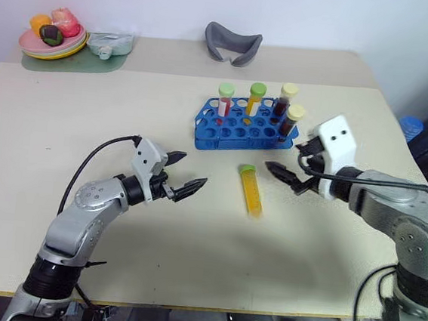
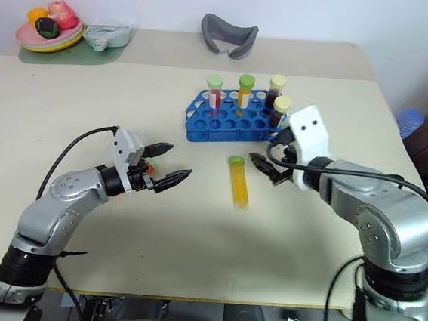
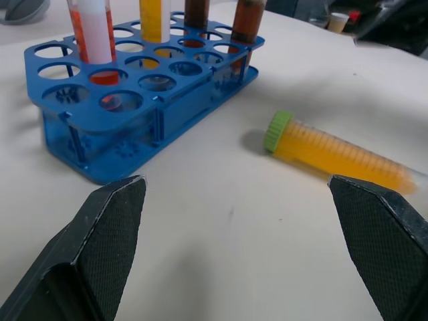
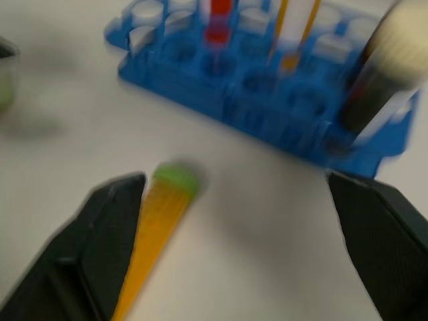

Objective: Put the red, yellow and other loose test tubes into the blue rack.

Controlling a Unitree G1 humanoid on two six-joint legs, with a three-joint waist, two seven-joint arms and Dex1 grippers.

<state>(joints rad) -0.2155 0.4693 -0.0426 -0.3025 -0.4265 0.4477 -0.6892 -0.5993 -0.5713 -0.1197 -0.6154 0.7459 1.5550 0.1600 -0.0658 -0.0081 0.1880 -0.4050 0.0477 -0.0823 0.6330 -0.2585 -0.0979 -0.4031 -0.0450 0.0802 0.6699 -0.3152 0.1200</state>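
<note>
The left gripper point(image 1: 186, 171) sits nearest the camera, at about eight o'clock on the pale beige table point(image 1: 40, 151), its two black fingers spread wide with nothing between them. It points level toward three o'clock, where the one loose tube lies, so it looks placed for a sideways approach.

That tube is a clear plastic test tube of yellow-orange liquid with a green screw cap point(image 1: 253, 191). It lies flat on the table near the centre, cap toward twelve o'clock and tapered end toward six, well apart from the left fingertips and just beside the right ones.

The right gripper point(image 1: 288, 166) hangs at about three o'clock of the lying tube, tilted downward and aimed toward nine o'clock. Its jaws stand wide apart and hold nothing. In the right wrist view the tube's green cap lies just inside one finger, so this gripper seems the better placed to take it.

At twelve o'clock of the tube stands the bright blue plastic two-tier rack with round holes point(image 1: 232, 132). Four capped tubes stand upright in it, three toward the back and one dark brown at the near right end: red liquid under a pale green cap point(image 1: 225, 101), yellow-orange under a green cap point(image 1: 256, 98), and two dark brown under pale yellow caps point(image 1: 284, 100). The near rows are otherwise empty, so a hole facing the grippers is free for the last tube.
</note>
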